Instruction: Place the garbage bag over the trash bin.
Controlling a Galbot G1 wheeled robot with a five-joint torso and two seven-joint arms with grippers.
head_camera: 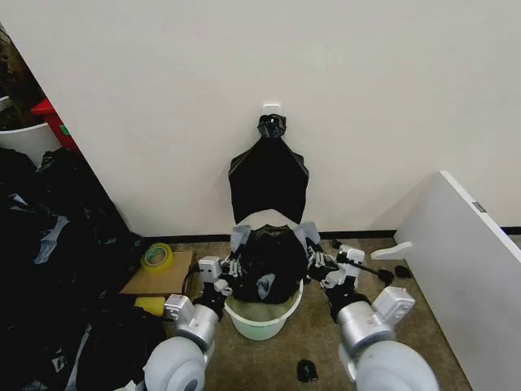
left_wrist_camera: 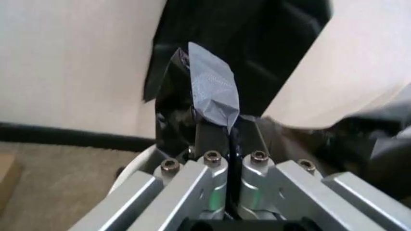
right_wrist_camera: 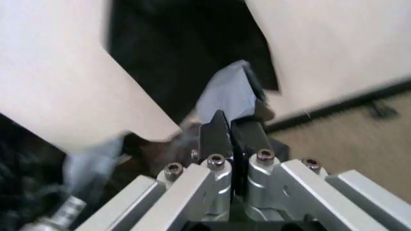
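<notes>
Left claw (head_camera: 235,262), right claw (head_camera: 313,261) pinching garbage bag (head_camera: 273,261) | over trash bin (head_camera: 260,319)

Tape roll (head_camera: 157,257) on cardboard (head_camera: 155,277); possibly board (head_camera: 476,252) right.

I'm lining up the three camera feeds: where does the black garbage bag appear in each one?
Head view: the thin, crinkled black plastic garbage bag sits centre, bunched over the round white plastic trash bin.
Left wrist view: a grey-black fold of it is pinched by the left end effector.
Right wrist view: a fold is pinched by the right end effector.
Shared landmark: the black bag hanging on the wall.
</notes>
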